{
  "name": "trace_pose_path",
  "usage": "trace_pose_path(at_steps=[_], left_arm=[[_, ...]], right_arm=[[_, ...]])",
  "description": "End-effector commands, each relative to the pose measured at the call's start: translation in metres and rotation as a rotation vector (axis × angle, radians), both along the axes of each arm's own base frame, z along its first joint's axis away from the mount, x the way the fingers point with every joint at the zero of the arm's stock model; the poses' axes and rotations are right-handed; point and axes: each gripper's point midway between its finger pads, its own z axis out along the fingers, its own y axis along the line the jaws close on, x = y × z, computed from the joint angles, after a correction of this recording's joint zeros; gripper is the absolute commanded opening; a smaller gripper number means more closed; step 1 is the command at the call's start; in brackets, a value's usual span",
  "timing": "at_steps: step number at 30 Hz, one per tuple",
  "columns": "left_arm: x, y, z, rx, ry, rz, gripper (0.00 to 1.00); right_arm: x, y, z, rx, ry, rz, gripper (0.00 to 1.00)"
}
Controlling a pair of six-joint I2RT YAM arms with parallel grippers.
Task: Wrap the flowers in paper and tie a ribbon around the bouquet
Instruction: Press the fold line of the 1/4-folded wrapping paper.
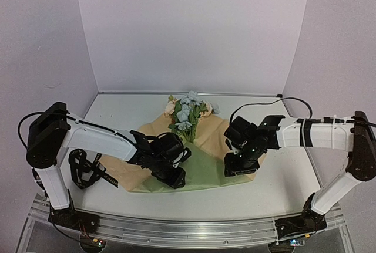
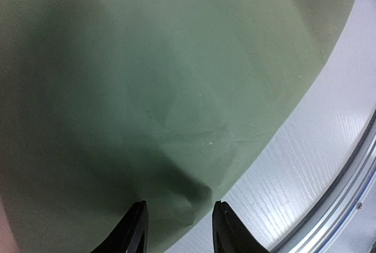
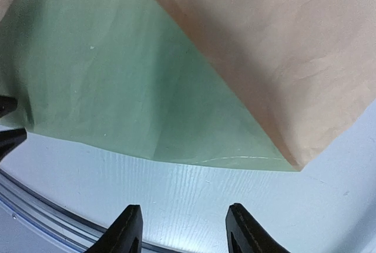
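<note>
The flowers (image 1: 187, 112), cream and pale blue with green leaves, lie at the back of the paper (image 1: 207, 171), blooms pointing away from me. The paper shows its sage green face at the front, folded up over the tan-peach side (image 3: 276, 47), which lies open to left and right. My left gripper (image 1: 174, 176) hovers over the paper's front left edge. In its wrist view it (image 2: 179, 209) is open, with a raised crease of green paper (image 2: 176, 106) between the fingertips. My right gripper (image 1: 238, 168) is at the paper's front right corner, open (image 3: 183, 212) over bare table, just short of the paper's edge. The black ribbon (image 1: 87, 171) lies looped at the far left.
The white table (image 1: 294, 182) ends in a metal rail (image 1: 188, 225) at the near edge, close below both grippers. Pale walls close in the back and sides. The left arm (image 1: 100, 138) passes over the ribbon's loops.
</note>
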Motion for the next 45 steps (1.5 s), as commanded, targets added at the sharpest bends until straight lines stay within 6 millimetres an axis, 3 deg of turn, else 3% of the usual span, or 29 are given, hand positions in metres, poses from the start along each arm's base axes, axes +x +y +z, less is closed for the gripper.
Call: trace_pose_path(at_steps=[1, 6, 11, 15, 21, 29, 34, 38, 45], left_arm=[[0.019, -0.008, 0.008, -0.02, -0.044, 0.017, 0.39], [0.024, -0.003, 0.004, -0.018, -0.039, 0.025, 0.39], [0.027, -0.003, -0.001, -0.018, -0.033, 0.027, 0.39], [0.027, -0.002, -0.007, -0.008, -0.026, 0.024, 0.39], [0.025, -0.005, -0.011, -0.014, -0.013, 0.006, 0.38], [0.025, -0.012, -0.012, -0.025, 0.0, -0.016, 0.38], [0.026, -0.014, -0.006, -0.035, -0.008, -0.02, 0.38], [0.024, -0.015, 0.01, -0.067, -0.027, -0.021, 0.4], [0.012, -0.011, 0.038, -0.09, -0.085, -0.023, 0.43]], right_arm=[[0.013, 0.023, -0.017, 0.061, -0.038, -0.019, 0.42], [0.026, 0.032, -0.041, 0.051, -0.078, 0.011, 0.34], [0.028, 0.018, -0.068, -0.002, -0.117, 0.018, 0.29], [0.024, 0.007, -0.076, -0.024, -0.139, -0.006, 0.27], [0.018, -0.021, -0.076, -0.116, -0.228, -0.037, 0.23], [0.002, -0.076, -0.065, -0.246, -0.325, -0.143, 0.2], [-0.003, -0.069, -0.065, -0.24, -0.325, -0.147, 0.2], [0.0, -0.059, -0.063, -0.228, -0.312, -0.15, 0.2], [-0.002, -0.061, -0.045, -0.215, -0.301, -0.185, 0.21]])
